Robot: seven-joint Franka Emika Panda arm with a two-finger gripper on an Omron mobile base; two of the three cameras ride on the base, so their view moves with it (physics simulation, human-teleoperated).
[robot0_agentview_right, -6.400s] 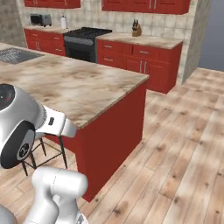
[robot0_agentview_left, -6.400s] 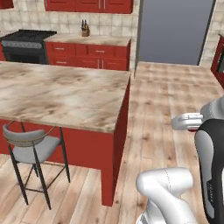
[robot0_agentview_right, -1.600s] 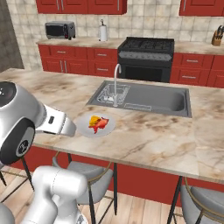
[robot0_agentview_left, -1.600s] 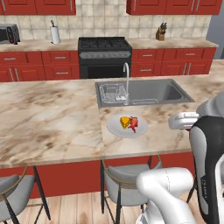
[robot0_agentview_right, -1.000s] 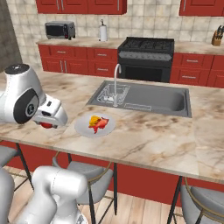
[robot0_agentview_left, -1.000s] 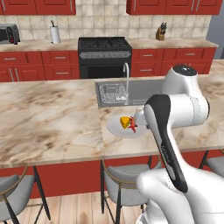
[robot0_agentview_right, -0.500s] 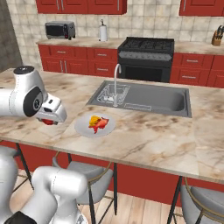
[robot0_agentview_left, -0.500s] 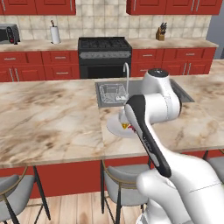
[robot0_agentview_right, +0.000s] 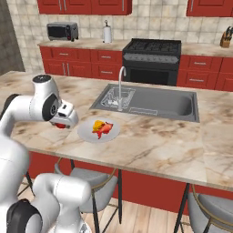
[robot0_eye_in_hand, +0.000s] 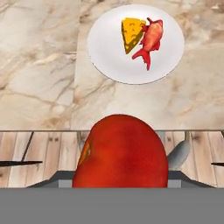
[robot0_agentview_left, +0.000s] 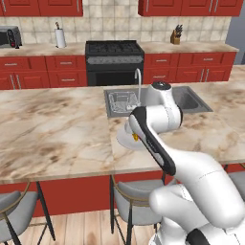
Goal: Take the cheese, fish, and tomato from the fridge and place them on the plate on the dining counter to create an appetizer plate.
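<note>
Now the fingers point(robot0_agentview_right: 60, 124) grip the tomato point(robot0_eye_in_hand: 120, 151), which should land on the plate's point(robot0_eye_in_hand: 107, 57) bare near side, clear of cheese point(robot0_eye_in_hand: 130, 33) and fish point(robot0_eye_in_hand: 150, 40).

Your white arm with dark joints rises from the base and bends forward over the near edge of the beige marbled counter point(robot0_agentview_right: 150, 145). The wrist is folded back, so the pincer point(robot0_agentview_right: 61, 124) points down at the counter's front edge. Its jaws are closed around the round glossy red tomato point(robot0_eye_in_hand: 120, 153).
</note>
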